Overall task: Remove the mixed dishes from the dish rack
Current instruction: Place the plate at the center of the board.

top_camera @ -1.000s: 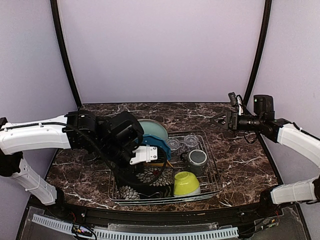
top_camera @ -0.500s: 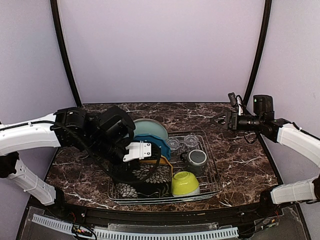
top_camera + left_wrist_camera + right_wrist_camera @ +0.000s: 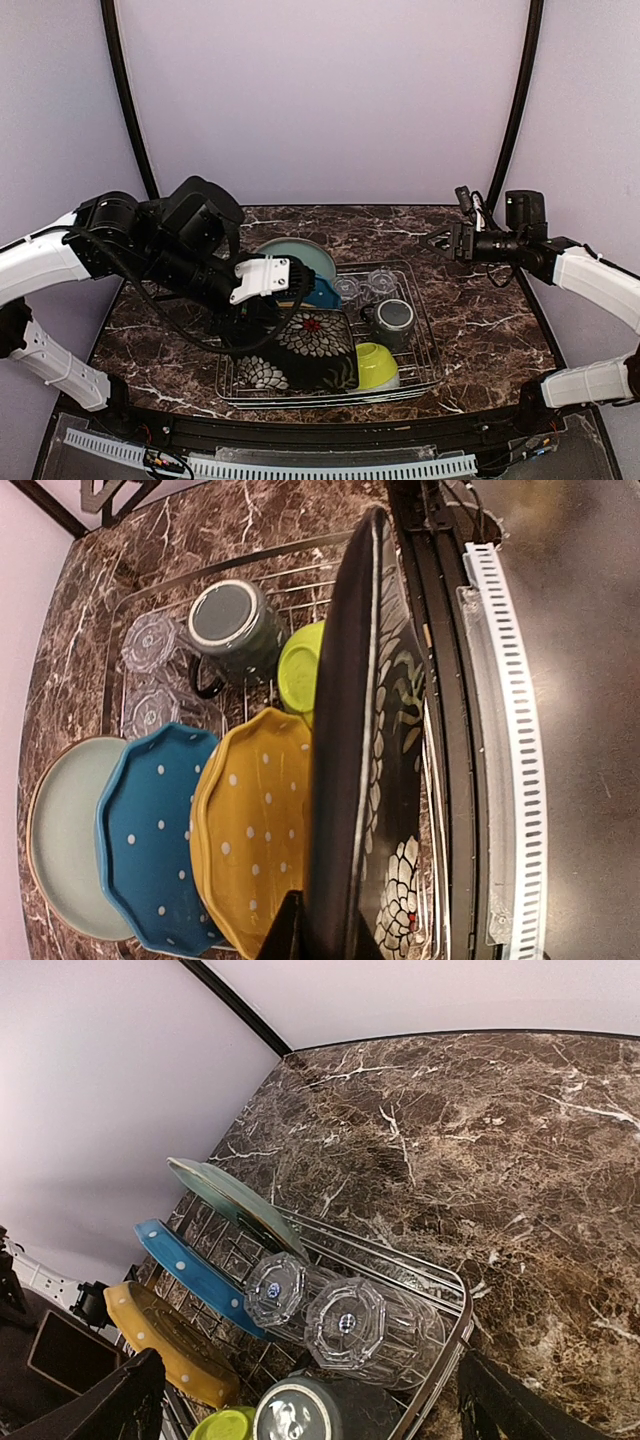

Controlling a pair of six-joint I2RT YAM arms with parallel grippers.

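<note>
My left gripper [image 3: 258, 325] [image 3: 325, 935] is shut on the rim of the black floral plate [image 3: 310, 355] [image 3: 365, 730], which hangs tilted over the front of the dish rack [image 3: 428, 330] [image 3: 300, 575]. Behind it stand the yellow plate [image 3: 255, 820], the dotted blue plate [image 3: 322, 292] [image 3: 150, 840] and the pale teal plate [image 3: 300, 255] [image 3: 65, 840]. Two clear glasses [image 3: 380, 283] [image 3: 360, 1325], a dark grey mug [image 3: 393, 320] [image 3: 235, 625] and a lime-green bowl [image 3: 378, 365] [image 3: 300, 665] sit at the rack's right. My right gripper [image 3: 432, 241] [image 3: 310, 1360] hovers open, empty, beyond the rack's far right corner.
The rack stands on a brown marble tabletop [image 3: 480, 310] with pale walls behind. A black rail and a white slotted strip [image 3: 300, 468] [image 3: 505, 730] run along the near edge, close to the held plate.
The left arm has risen and drawn back to the left, pulling the black floral plate up and tipping it flatter, so it now covers part of the bowl. The right arm has not moved.
</note>
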